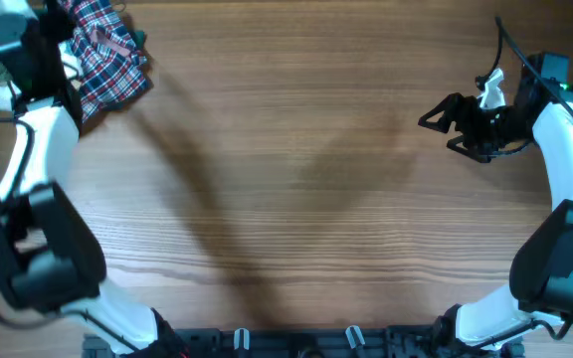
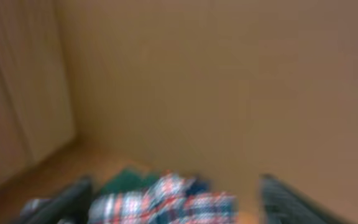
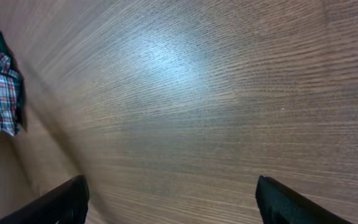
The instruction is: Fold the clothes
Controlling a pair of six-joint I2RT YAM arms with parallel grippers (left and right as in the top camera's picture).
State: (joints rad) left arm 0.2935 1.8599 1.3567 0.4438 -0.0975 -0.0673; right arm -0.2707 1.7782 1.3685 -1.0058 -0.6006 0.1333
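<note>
Wide apart, the fingers of the left gripper (image 2: 173, 200) frame the plaid heap (image 1: 107, 62) at the far left corner of the table (image 1: 296, 179), gripping nothing that the blurred wrist view shows. The right gripper (image 3: 169, 200) likewise stands open and empty above bare wood. The clothes to be folded can be made out in every view. The likely best approach is to find one free edge, pinch a single layer, and draw it onto open table before folding.

crumpled cloth heap (image 1: 107, 60), upper left: red-blue-white plaid | wooden desk (image 1: 306, 169): brown, fine grain | right arm (image 1: 565, 159): white, black joints
</note>
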